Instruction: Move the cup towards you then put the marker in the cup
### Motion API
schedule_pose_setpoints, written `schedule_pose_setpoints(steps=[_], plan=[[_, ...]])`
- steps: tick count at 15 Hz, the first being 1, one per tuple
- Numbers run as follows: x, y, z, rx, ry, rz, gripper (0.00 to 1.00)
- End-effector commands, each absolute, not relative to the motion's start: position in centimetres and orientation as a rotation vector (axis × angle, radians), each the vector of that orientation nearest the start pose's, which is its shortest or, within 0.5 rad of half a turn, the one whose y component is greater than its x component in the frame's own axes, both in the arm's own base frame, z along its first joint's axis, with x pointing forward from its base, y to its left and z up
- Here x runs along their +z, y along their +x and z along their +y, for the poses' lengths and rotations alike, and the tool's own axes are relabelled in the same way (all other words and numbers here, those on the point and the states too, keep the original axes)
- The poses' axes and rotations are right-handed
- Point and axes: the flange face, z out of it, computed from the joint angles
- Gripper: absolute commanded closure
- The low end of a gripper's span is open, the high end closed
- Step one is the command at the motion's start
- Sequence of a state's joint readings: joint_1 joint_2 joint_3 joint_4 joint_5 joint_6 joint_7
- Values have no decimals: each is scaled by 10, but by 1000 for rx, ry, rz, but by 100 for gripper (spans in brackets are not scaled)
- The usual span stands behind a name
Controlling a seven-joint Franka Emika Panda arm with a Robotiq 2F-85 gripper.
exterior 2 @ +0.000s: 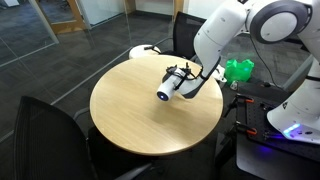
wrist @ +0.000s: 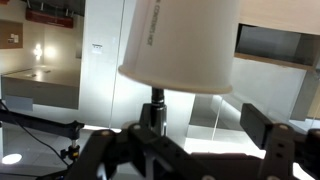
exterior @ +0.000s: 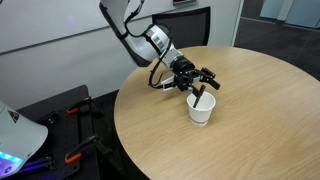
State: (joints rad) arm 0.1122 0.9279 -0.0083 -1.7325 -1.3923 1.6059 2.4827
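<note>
The white cup (exterior: 201, 110) stands upright on the round wooden table (exterior: 260, 120). The dark marker (exterior: 199, 97) stands inside it, leaning, with its top above the rim. My gripper (exterior: 198, 82) hovers just above the cup with its fingers spread and the marker's top between them. The wrist view is upside down: the cup (wrist: 180, 45) fills the top, and the marker (wrist: 157, 105) sticks out of the rim beside one finger of the open gripper (wrist: 205, 135). In an exterior view the gripper (exterior 2: 172, 86) partly hides the cup (exterior 2: 163, 95).
Black chairs (exterior 2: 45, 130) stand around the table (exterior 2: 130, 115). A green object (exterior 2: 238, 70) and a white machine base (exterior 2: 300, 115) sit beyond the table. Another white device (exterior: 15, 135) is on the floor beside the table.
</note>
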Motion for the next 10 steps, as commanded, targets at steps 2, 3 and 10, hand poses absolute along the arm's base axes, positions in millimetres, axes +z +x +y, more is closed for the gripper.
schedule_pose_setpoints(steps=[2,3,10], plan=[[80,584,-42,1027,1327,-1208,0],[81,584,-42,1028,1325,-1210,0],[84,585,-39,1041,1317,-1224,0]])
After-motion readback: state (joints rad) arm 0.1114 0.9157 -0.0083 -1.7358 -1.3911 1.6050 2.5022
